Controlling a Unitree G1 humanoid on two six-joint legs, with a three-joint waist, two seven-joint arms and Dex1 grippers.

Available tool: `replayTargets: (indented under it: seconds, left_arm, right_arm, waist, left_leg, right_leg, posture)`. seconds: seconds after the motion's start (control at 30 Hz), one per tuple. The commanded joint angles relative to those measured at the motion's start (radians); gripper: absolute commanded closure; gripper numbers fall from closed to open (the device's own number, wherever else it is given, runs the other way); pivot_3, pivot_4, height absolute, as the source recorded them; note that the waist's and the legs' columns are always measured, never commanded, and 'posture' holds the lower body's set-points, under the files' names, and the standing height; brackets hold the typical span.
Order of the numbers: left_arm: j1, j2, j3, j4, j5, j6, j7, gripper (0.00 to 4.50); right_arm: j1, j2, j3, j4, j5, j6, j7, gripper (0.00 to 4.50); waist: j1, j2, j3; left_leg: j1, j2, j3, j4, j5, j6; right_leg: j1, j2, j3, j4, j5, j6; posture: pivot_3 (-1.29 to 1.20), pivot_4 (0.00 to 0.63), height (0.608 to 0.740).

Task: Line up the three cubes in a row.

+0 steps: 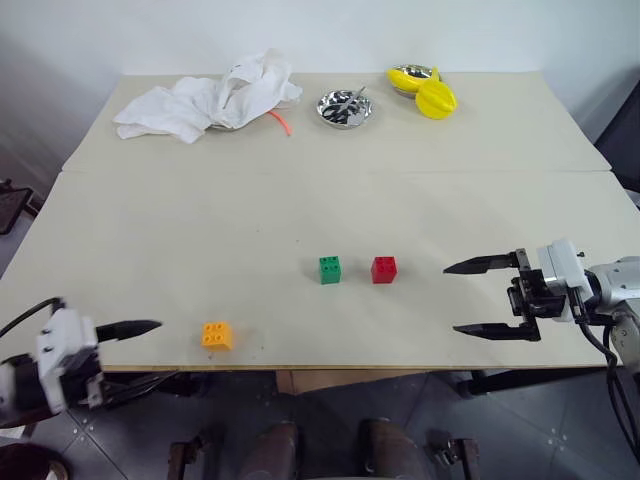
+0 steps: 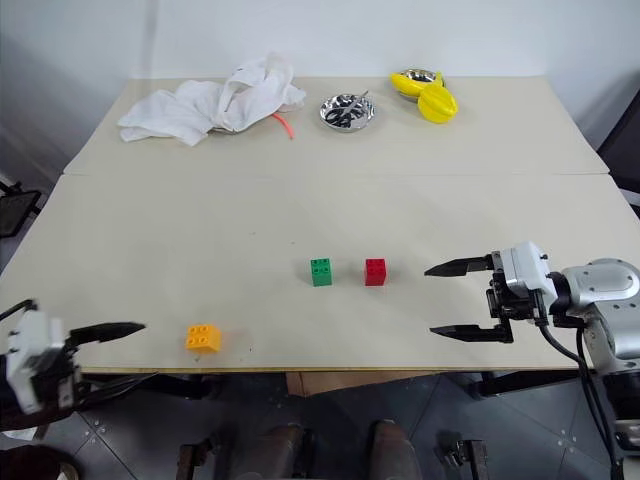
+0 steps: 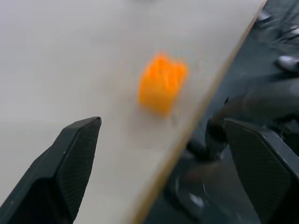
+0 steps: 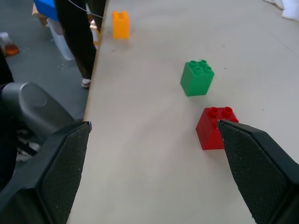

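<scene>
The right gripper (image 1: 478,297) reaches in level from the right side of the pale beige table (image 1: 200,250), its two black fingers pointing toward the table's middle and spread wide, one above the other, with nothing between them; it hangs just above the tabletop, to the right of the blocks. The left gripper (image 1: 140,345) sits low at the near left corner, right at the table's front edge, pointing toward the right; its fingers too stand wide apart and hold nothing, one over the tabletop and the other past the edge below it. There are three small plastic studded cubes on the table, each with four studs on top. The green cube (image 1: 330,269) and the red cube (image 1: 384,270) stand side by side near the middle, close together but not touching, the red one nearer the right gripper. The orange-yellow cube (image 1: 217,335) lies apart from them, close to the front edge and just beyond the left gripper's fingertip, out of line with the other two. At the far side lie one crumpled white cloth (image 1: 205,100), one short orange stick (image 1: 279,123) peeking from under it, two shiny metal bowls (image 1: 344,108) and two yellow fruit-shaped toys (image 1: 426,90), touching each other.
</scene>
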Motion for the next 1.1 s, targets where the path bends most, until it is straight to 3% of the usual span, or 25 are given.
replayTargets:
  seconds: [0.03,0.3,0.57,0.7,0.93,1.1]
  left_arm:
    - [-0.071,0.006,-0.104,0.033,0.044,-0.018,0.001,0.04]
    - [-0.177,0.007,-0.218,0.182,0.102,-0.087,-0.028,0.04]
    - [-0.27,-0.034,-0.292,0.255,0.106,-0.133,-0.036,0.04]
    - [-0.293,-0.043,-0.302,0.267,0.104,-0.156,-0.041,0.8]
    - [-0.317,-0.031,-0.318,0.312,0.123,-0.208,-0.07,2.85]
    - [-0.449,-0.05,-0.34,0.299,0.069,-0.154,-0.093,2.96]
  right_arm:
    - [0.033,0.004,-0.037,-0.077,0.055,0.022,0.067,0.0]
    - [0.112,0.074,-0.09,-0.219,0.092,0.059,0.022,0.0]
    - [0.164,0.137,-0.119,-0.224,0.061,0.031,0.009,0.0]
    - [0.175,0.13,-0.14,-0.202,0.042,0.034,0.015,0.0]
    - [0.204,0.124,-0.179,-0.178,0.011,0.022,0.016,0.0]
    - [0.223,0.11,-0.267,-0.134,-0.014,0.011,-0.035,0.0]
  waist:
    - [-0.007,0.0,0.0]
    - [-0.018,0.0,0.0]
    - [-0.004,0.0,0.0]
    - [-0.004,0.0,0.0]
    - [-0.004,0.0,0.0]
    - [0.008,0.0,0.0]
  left_leg:
    - [0.0,0.0,0.0,0.0,0.0,0.0]
    - [0.0,0.0,0.0,-0.001,0.0,0.0]
    - [0.0,0.0,0.0,0.001,0.0,0.0]
    - [0.0,0.0,0.0,0.0,0.0,0.0]
    - [0.0,0.0,0.0,0.0,0.0,0.0]
    - [0.0,0.0,0.0,0.001,0.0,0.0]
  right_leg:
    - [0.0,0.0,0.0,0.0,0.0,0.0]
    - [-0.001,0.001,-0.001,0.001,0.0,0.0]
    - [0.0,0.0,-0.001,0.001,0.0,0.0]
    - [0.0,0.0,-0.001,0.001,0.0,0.0]
    - [0.0,0.0,-0.001,0.001,0.0,0.0]
    - [0.0,0.0,-0.001,0.002,0.0,0.0]
  posture:
    - [0.0,0.15,0.74]
    - [0.0,0.15,0.74]
    - [0.0,0.15,0.74]
    - [0.0,0.15,0.74]
    - [0.0,0.15,0.74]
    - [0.0,0.15,0.74]
